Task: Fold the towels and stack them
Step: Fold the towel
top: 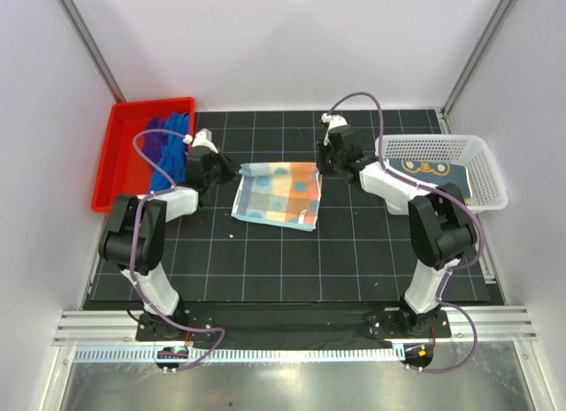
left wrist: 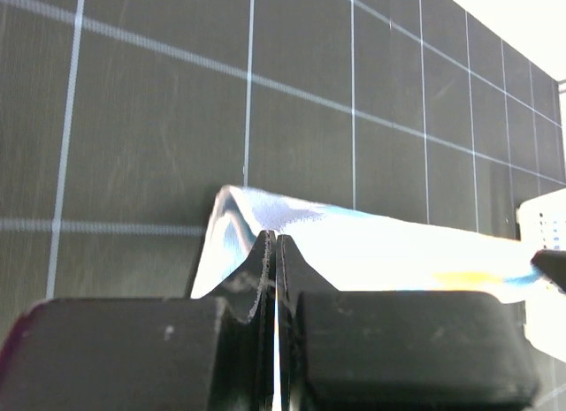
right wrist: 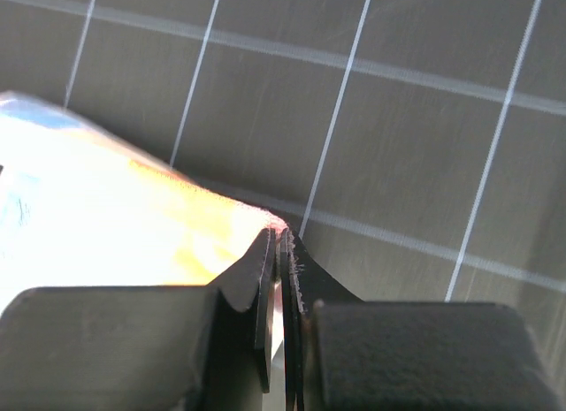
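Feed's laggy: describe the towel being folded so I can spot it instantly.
On the black gridded mat, midway between the red tray and the white basket, lies the patterned towel, its far corners pinched by the left gripper and right gripper. It alone is pale, patched orange, yellow and blue.

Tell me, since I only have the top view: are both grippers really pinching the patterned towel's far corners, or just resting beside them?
Observer: The left wrist view shows the left gripper shut on a corner of the towel, with the cloth drawn up to its closed fingertips.
Operator: And the right one?
Observer: In the right wrist view the right gripper is shut on the orange corner. Only a small pinkish tip shows at the fingertips.
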Motion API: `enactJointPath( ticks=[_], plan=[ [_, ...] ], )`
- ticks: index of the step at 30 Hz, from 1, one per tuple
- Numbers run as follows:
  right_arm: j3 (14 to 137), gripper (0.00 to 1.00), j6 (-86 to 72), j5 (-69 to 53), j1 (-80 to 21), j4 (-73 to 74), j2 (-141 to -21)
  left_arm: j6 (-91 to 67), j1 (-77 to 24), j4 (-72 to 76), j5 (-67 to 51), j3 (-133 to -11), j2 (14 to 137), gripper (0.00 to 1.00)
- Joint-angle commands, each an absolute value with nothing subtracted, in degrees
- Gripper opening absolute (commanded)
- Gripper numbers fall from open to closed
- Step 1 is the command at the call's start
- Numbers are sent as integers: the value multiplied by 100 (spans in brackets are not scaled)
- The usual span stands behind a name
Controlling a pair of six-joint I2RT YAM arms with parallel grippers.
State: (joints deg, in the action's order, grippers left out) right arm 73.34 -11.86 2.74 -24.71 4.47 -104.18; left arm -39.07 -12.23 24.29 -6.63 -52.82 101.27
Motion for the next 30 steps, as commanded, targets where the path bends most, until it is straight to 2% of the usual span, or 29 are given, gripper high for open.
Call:
enactJointPath(
  ticks=[1,15,30],
  plan=[
    [6900,3,-1081,211,-2654,106,-9941,-4052,-1195,2997,-773,-4993,9660,0],
    [5925,3,-1134,659,-3322,97,-9220,-4192,-1248,3103,-817,-3666,8570,0],
    [5204,3,-1292,800,-3656,26,-8657,-4254,-1345,2971,-580,-2988,7875,0]
  ],
)
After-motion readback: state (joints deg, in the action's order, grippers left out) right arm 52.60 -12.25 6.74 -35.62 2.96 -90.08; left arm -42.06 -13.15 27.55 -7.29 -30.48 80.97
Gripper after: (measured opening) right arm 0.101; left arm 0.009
